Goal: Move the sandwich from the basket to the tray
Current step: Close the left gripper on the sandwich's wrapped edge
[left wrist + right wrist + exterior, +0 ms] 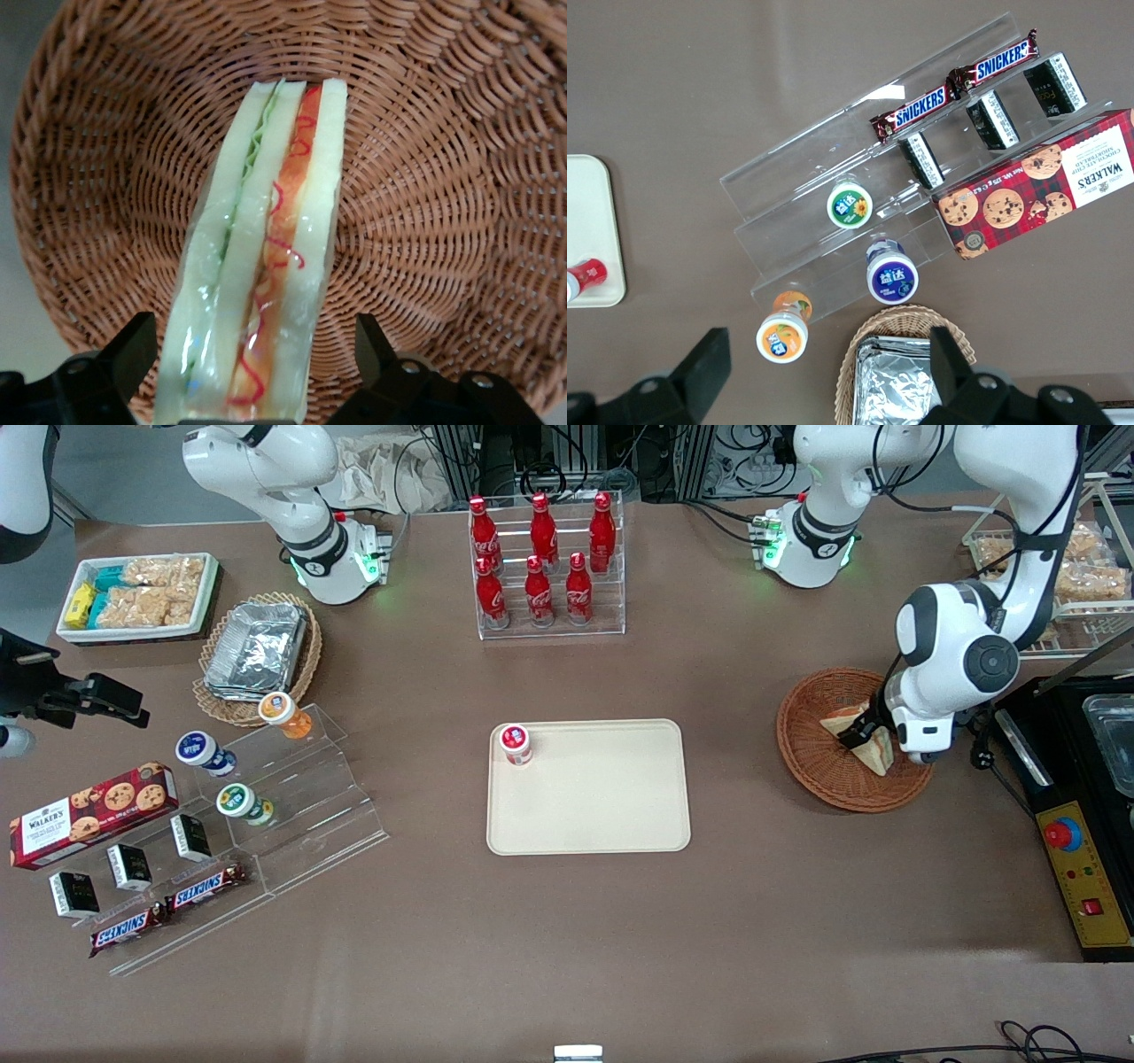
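At the right of the front frame, the tool (873, 737) is low inside the basket (811, 731), its fingers (133, 354) apart on both sides of the sandwich (266, 257). The sandwich stands on its edge in the basket. The tray (602, 806) lies at the middle of the worktop (567, 948), well apart.

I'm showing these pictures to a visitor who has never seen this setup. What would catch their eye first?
Probably the gripper, down in the reddish-brown basket at the working arm's end of the table, its open fingers on either side of the sandwich. Next, the cream tray mid-table, holding one small red-capped jar, and the rack of red cola bottles farther from the front camera.
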You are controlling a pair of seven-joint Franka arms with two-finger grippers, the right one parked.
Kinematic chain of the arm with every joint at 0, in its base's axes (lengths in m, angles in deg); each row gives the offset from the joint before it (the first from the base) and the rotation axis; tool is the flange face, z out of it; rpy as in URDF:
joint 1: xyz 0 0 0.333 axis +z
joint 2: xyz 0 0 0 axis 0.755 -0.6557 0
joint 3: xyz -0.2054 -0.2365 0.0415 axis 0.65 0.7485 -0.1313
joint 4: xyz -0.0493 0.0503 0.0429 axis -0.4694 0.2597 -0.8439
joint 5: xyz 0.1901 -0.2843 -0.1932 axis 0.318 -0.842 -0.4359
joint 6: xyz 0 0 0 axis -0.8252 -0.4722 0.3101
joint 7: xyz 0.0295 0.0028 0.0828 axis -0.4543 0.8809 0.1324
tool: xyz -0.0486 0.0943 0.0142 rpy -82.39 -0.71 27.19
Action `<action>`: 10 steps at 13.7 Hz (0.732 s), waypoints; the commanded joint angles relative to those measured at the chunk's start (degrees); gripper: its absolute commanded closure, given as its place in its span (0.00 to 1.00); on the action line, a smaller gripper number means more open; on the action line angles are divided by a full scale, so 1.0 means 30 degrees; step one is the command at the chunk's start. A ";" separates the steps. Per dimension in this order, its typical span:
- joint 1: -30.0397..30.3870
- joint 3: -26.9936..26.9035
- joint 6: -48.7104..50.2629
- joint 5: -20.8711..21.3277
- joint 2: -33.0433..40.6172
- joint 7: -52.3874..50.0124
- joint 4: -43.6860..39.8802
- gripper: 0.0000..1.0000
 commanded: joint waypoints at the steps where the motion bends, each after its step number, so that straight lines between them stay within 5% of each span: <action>1: -0.0020 0.0083 -0.1002 -0.0009 -0.0278 -0.0659 0.0072 0.08; 3: -0.0020 0.0083 -0.0944 -0.0009 -0.0191 -0.0921 0.0072 0.46; 5: -0.0020 0.0083 -0.0769 -0.0009 -0.0045 -0.0952 0.0072 0.71; 10: -0.0050 0.0112 0.1277 0.0079 0.1300 -0.0660 -0.0424 0.75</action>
